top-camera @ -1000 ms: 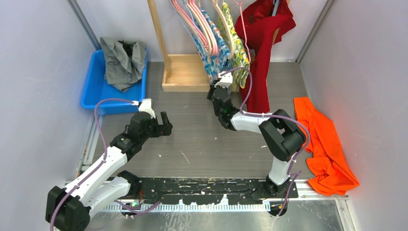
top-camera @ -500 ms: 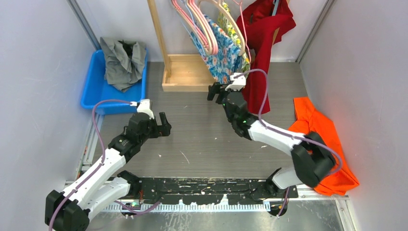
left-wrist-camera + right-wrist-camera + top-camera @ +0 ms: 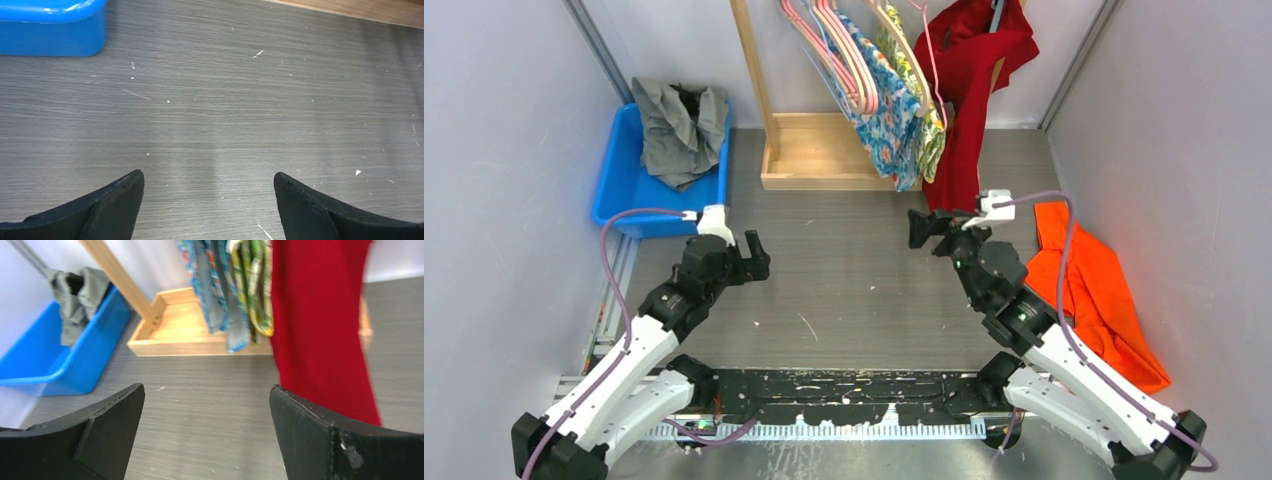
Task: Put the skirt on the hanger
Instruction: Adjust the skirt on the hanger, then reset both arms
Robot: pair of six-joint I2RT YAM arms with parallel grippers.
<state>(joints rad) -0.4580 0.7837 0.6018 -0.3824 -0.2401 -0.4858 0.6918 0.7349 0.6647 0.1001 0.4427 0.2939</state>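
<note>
A blue floral skirt (image 3: 886,110) hangs from a pink hanger (image 3: 839,50) on the wooden rack, and it shows at the top of the right wrist view (image 3: 210,290). My right gripper (image 3: 919,228) is open and empty. It hovers over the table in front of the rack, apart from the hanging clothes (image 3: 206,405). My left gripper (image 3: 759,255) is open too, with only bare tabletop between its fingers (image 3: 209,185).
A yellow-green floral garment (image 3: 931,130) and a long red garment (image 3: 964,120) hang beside the skirt. The rack's wooden base tray (image 3: 809,150) sits at the back. A blue bin (image 3: 619,195) with grey cloth (image 3: 679,125) is back left. An orange garment (image 3: 1104,300) lies on the right.
My right gripper opened and let go of the hanging floral clothes, then drew back toward the near right. The clothes swung and settled. The left arm shifted slightly.
</note>
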